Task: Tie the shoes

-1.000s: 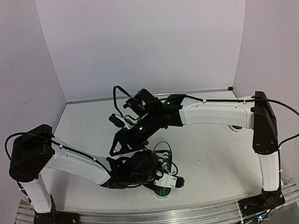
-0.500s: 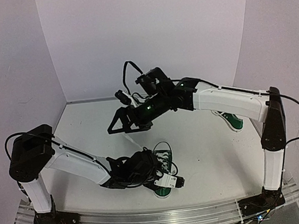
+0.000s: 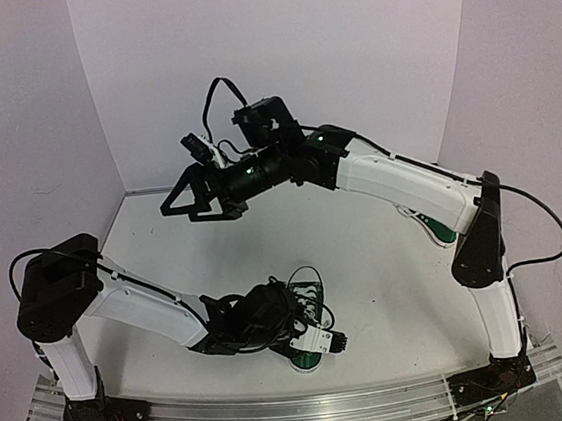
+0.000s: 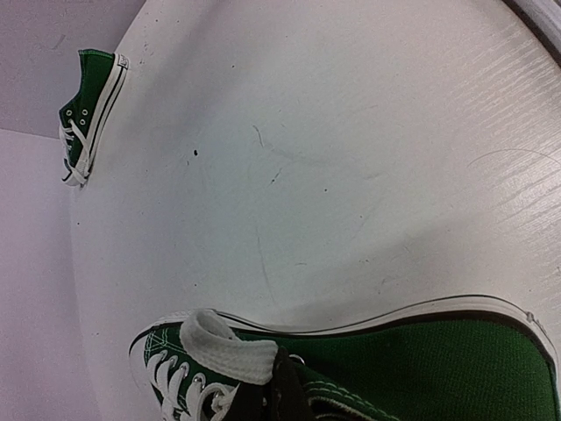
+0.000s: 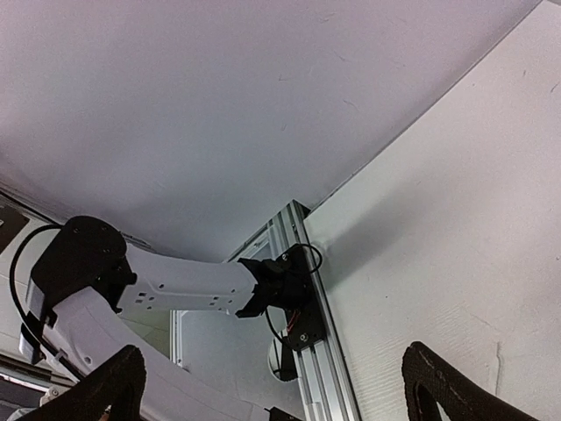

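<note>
- Clearly, the right gripper's fingers (image 5: 112, 388) are spread wide apart in the right wrist view, and nothing is held between them.
- The right gripper (image 3: 182, 209) is held high above the table (image 3: 390, 289), near the back wall (image 3: 275, 60), and is pointed toward the left side.
- Between those open fingers, the left arm's white link (image 5: 175, 285) and the aluminium rail (image 5: 308, 324) at the table's near edge are seen.
- The left gripper (image 3: 330, 342) is pressed shut, low over the near edge of the table. Its fingertips are hardly shown in either view.
- Whether a lace is pinched by it cannot be told. A flat white lace end (image 4: 230, 348) is seen lying just beside a dark part at the bottom of the left wrist view.
- One of the shoes, the near shoe (image 3: 306, 293), is found directly under the left wrist, on the table close to the near edge. Its green canvas side and white sole edge are seen filling the lower part of the left wrist view.
- The far shoe (image 4: 88, 110) is placed well apart from the near one, toward the right rear of the table, close to the side wall. It is partly hidden by the right arm in the top view.
</note>
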`<state>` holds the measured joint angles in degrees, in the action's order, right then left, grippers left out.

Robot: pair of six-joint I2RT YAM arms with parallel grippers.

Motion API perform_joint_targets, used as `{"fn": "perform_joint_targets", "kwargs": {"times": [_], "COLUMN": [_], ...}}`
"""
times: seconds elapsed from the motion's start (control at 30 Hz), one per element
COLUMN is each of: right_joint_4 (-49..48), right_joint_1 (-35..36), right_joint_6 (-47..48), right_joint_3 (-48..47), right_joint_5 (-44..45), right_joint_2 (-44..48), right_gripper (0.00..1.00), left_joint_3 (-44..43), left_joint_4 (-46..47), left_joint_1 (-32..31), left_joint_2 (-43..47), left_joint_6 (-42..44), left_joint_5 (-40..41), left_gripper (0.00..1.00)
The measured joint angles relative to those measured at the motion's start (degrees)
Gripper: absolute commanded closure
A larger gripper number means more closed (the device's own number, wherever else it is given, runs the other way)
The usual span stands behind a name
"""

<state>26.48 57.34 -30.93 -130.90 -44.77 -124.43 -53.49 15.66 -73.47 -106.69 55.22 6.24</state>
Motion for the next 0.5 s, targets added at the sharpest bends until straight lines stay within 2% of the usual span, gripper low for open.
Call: {"fn": "perform_joint_targets", "kwargs": {"times": [0.1,0.23,0.37,0.5], "right_joint_4": [0.49,0.33,0.84,0.2], "right_joint_1": [0.24,0.1,-2.24,-7.9], "right_joint_6": [0.5,3.38,5.55,6.59], "right_joint_3": [0.39,7.28,18.6,30.14], "right_joint_5": [0.2,3.14,7.3,11.11], "right_joint_2": [-0.17,4.1,13.91,26.31], "right_gripper": [0.03,0.04,0.06,0.12], "left_joint_3": [0.0,0.0,0.0,0.0], "left_joint_4": [0.02,0.02,-0.15,-0.92], "left_joint_1": [0.0,0.03,0.87,3.43], "left_joint_2": [0.0,0.0,0.34,2.05], "left_joint_6": [-0.37,-1.82,-5.04,-9.78], "left_joint_5": [0.0,-0.12,-2.15,-7.34], "left_gripper": [1.0,1.0,1.0,1.0]}}
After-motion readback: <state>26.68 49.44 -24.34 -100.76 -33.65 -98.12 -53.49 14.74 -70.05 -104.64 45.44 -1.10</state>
